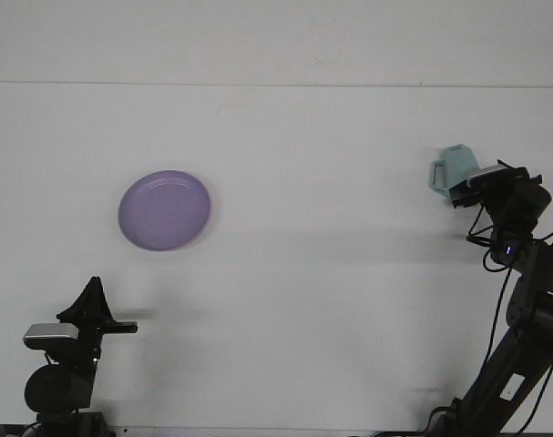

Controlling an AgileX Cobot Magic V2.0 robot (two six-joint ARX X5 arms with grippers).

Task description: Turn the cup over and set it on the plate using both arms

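Nearest the camera, well below and to the left of the purple plate, the left gripper sits low at the table's front edge, its dark fingers pointing up in a narrow peak; whether they are parted or pressed together cannot be told from this view. The plate itself lies flat on the white table with nothing on it. Far to the right of the plate and a little farther back, the right gripper reaches in beside the pale teal cup, which lies tipped on its side, its handle toward the plate. The gripper's head overlaps the cup's right edge, but its jaw state cannot be made out.
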